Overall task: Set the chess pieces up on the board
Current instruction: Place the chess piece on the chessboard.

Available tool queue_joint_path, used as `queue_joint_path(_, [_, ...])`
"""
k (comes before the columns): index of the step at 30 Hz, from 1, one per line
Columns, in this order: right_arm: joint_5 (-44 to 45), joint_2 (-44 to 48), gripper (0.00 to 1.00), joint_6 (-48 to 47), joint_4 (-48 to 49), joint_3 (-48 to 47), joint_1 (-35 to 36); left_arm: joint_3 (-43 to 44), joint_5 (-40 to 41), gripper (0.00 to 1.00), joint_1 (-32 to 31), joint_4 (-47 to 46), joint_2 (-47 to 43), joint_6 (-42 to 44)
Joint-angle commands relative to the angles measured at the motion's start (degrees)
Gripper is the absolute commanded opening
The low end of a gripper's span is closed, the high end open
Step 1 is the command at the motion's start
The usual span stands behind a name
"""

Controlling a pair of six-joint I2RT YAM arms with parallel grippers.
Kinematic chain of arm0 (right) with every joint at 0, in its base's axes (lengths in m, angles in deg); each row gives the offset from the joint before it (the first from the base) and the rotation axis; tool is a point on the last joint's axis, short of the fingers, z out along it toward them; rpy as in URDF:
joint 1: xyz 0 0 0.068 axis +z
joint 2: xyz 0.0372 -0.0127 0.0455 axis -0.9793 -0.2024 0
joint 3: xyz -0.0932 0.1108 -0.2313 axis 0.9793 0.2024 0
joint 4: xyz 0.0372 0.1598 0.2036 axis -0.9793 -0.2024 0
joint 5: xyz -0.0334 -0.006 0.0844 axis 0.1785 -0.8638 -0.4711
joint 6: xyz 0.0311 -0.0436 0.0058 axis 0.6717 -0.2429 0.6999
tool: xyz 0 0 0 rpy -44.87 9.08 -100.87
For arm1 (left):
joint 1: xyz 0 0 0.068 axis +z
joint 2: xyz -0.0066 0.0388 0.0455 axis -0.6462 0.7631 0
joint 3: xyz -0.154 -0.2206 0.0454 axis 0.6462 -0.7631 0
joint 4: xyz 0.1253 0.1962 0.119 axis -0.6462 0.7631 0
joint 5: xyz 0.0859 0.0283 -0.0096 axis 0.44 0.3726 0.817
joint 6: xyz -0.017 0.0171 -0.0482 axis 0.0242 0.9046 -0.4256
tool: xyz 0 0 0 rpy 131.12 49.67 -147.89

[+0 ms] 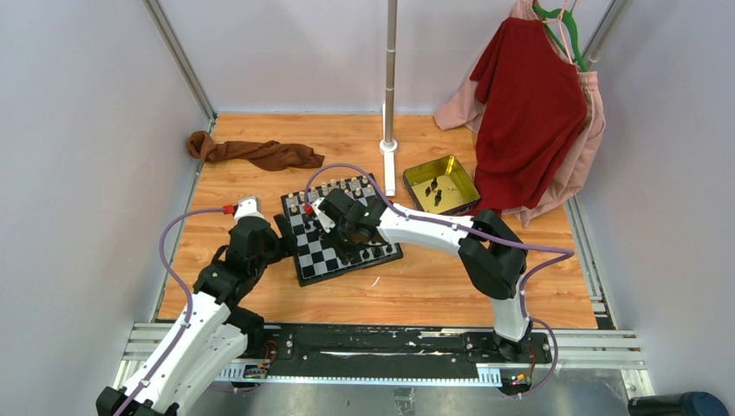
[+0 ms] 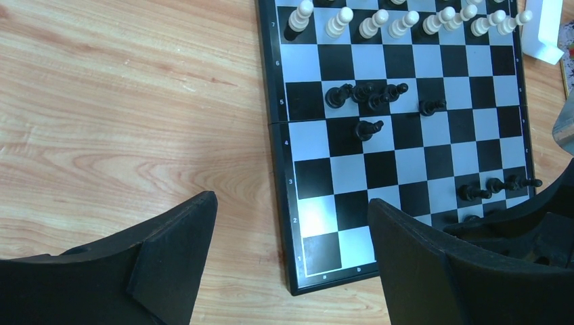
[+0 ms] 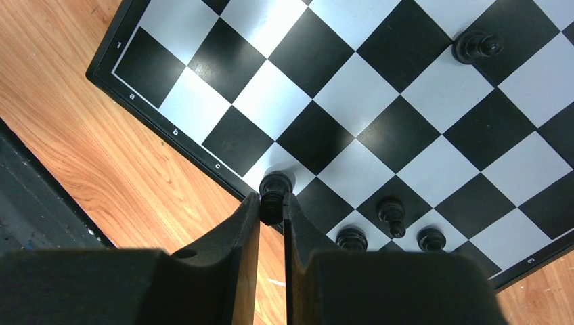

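The right gripper (image 3: pixel 271 203) is clamped on a small black chess piece (image 3: pixel 275 184) at the near edge of the small black-and-white checkered board (image 3: pixel 318 81), on a back-row square. The left gripper (image 2: pixel 291 203), fingers wide apart and holding nothing, hovers at the board's left border. A row of cream pawns (image 2: pixel 406 24) lines the far side. Several black pieces (image 2: pixel 369 95) sit bunched mid-board, off any home row, and a few wait in the yellow square tin (image 1: pixel 455 173). The set-up looks roughly half done, with the black side largely outstanding.

Left pincer (image 2: pixel 291 206) gapes wide; right pincer (image 3: pixel 271 203) (arm reaching leftward) pinches a black piece (image 3: pixel 275 184).
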Motion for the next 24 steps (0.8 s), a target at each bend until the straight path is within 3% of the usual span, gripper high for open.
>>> queue_joint_path(1, [0.0,-1.5,0.00,0.6,-1.5,-1.7,0.8,-0.7,0.3,0.88,-0.6,-1.0,0.3,0.1])
queue_joint_path(17, [-0.6,-1.5,0.07,0.7,-1.4,-1.2,1.1,-1.0,0.1,0.88,-0.6,-1.5,0.8,0.3])
queue_joint_path(24, [-0.4,-1.0,0.17,0.7,-1.4,-0.8,1.4,-1.0,0.0,0.88,-0.6,-1.2,0.5,0.2])
